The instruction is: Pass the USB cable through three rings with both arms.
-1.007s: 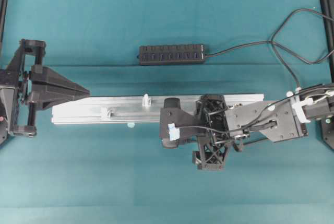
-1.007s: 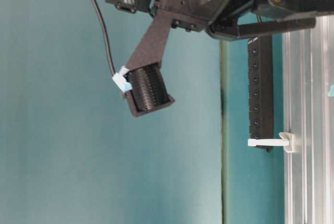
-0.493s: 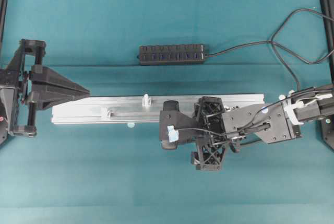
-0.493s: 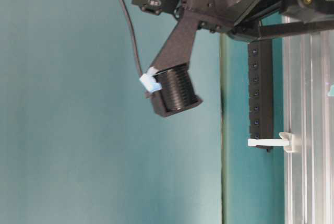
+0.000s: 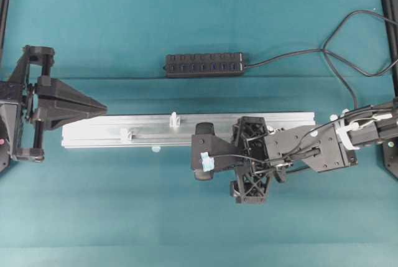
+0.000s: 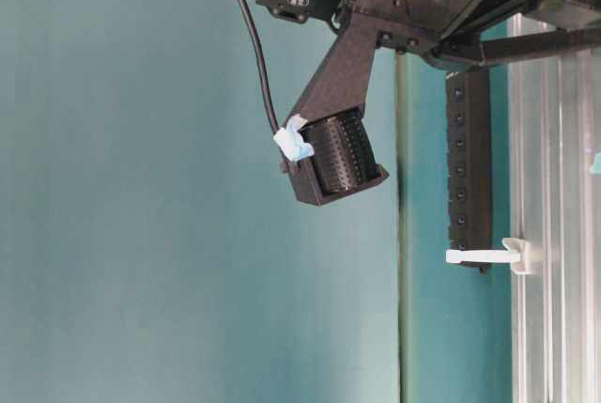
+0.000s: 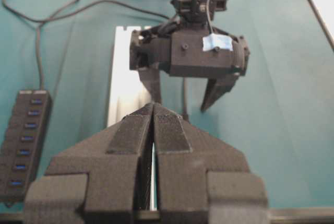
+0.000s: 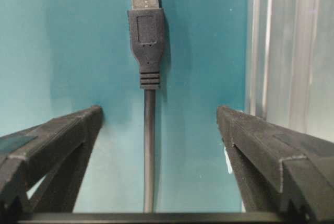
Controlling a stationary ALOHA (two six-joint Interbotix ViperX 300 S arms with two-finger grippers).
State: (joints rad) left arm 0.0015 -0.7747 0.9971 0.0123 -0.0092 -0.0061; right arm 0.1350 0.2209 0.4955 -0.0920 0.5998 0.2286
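Looking down from overhead, the silver rail (image 5: pixel 186 129) lies lengthwise across the middle of the teal table (image 5: pixel 124 217), with broad bare cloth in front of it and behind it up to the multi-port hub (image 5: pixel 204 65). The left gripper (image 5: pixel 99 106) sits at the rail's left end, its jaws pressed together on nothing. The right gripper (image 5: pixel 204 150) hangs over the rail's near edge toward the right half. Two of the three rings (image 5: pixel 175 118) show as small white loops on the rail, well apart from both grippers.

At table level, one white ring (image 6: pixel 484 255) juts out from the rail's side; the right wrist camera hangs above bare teal, clear of the rail and the hub.

From the left wrist, the shut jaws point along the rail toward the right gripper (image 7: pixel 183 110), whose fingers are spread wide with open cloth on the right.

From the right wrist, the USB cable (image 8: pixel 148 156) lies straight on the cloth between the spread jaws, touching neither. Its black plug has a ribbed collar and a silver tip with blue inside. The rail's edge runs just right of it.
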